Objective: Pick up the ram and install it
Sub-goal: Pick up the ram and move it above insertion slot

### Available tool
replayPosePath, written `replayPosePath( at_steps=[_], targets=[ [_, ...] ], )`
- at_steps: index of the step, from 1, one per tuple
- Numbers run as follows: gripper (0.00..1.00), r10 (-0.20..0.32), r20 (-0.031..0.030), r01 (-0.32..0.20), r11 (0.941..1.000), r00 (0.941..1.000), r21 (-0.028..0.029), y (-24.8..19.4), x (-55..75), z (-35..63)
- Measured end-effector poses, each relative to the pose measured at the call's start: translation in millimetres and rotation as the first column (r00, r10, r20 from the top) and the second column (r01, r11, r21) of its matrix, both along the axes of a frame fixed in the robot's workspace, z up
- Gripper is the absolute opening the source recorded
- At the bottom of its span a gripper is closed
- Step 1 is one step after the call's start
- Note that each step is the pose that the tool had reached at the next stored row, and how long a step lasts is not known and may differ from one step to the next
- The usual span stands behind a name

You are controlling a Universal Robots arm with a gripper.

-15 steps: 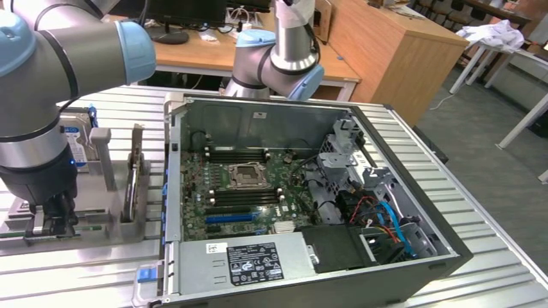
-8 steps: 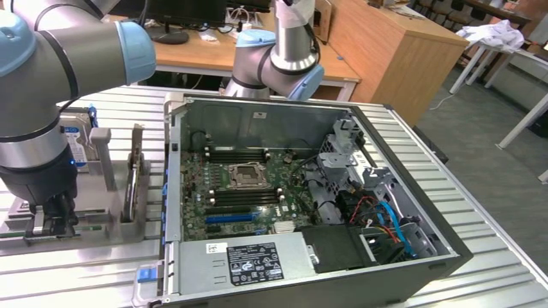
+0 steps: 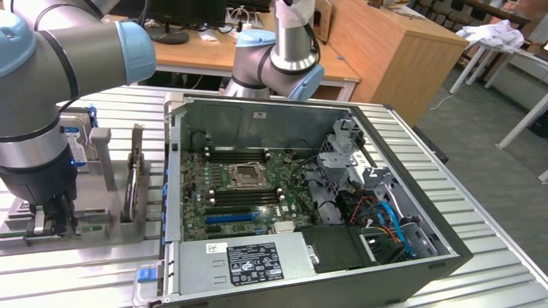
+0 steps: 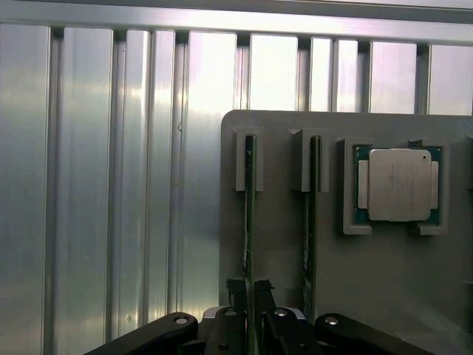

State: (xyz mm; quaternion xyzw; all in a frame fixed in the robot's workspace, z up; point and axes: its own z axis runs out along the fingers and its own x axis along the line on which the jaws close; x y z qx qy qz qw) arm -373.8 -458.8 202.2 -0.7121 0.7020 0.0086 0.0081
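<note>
The hand (image 4: 250, 287) straddles the ram (image 4: 250, 207), which stands on edge beside a 2nd stick (image 4: 313, 214) in the grey holder (image 4: 340, 288) on the bench (image 4: 96, 185), with its fingers (image 4: 236, 294) close either side, though I cannot tell whether they pinch it.

So the open PC case (image 3: 256, 119) sat on the ribbed metal worktop (image 3: 501, 279) with its motherboard (image 3: 205, 196) and labelled power supply (image 3: 253, 262) showing, a hard drive (image 3: 77, 147) stood at the exterior view's left, and a CPU chip (image 4: 399, 185) lay in a gray holder plate (image 4: 355, 281).
</note>
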Motion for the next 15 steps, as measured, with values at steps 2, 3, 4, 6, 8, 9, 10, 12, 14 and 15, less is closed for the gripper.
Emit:
replayPosePath(
  at_steps=[2,3,4,6,8,9,10,12,14,15],
  targets=[
    [0.19,0.0,0.0,0.0,1.0,1.0,0.0,0.0,0.0,0.0],
    [0.19,0.0,0.0,0.0,1.0,1.0,0.0,0.0,0.0,0.0],
    [0.19,0.0,0.0,0.0,1.0,1.0,0.0001,0.0,0.0,0.0],
    [0.19,0.0,0.0,0.0,1.0,1.0,0.0,0.0,0.0,0.0],
    [0.19,0.0,0.0,0.0,1.0,1.0,0.0,0.0,0.0,0.0],
    [0.19,0.0,0.0,0.0,1.0,1.0,0.0,0.0,0.0,0.0],
    [0.19,0.0,0.0,0.0,1.0,1.0,0.0,0.0,0.0,0.0],
    [0.19,0.0,0.0,0.0,1.0,1.0,0.0,0.0,0.0,0.0],
    [0.18,0.0,0.0,0.0,1.0,1.0,-0.0001,0.0,0.0,0.0],
    [0.11,0.0,-0.0001,0.0,1.0,1.0,-0.0001,0.0,0.0,0.0]
  ],
)
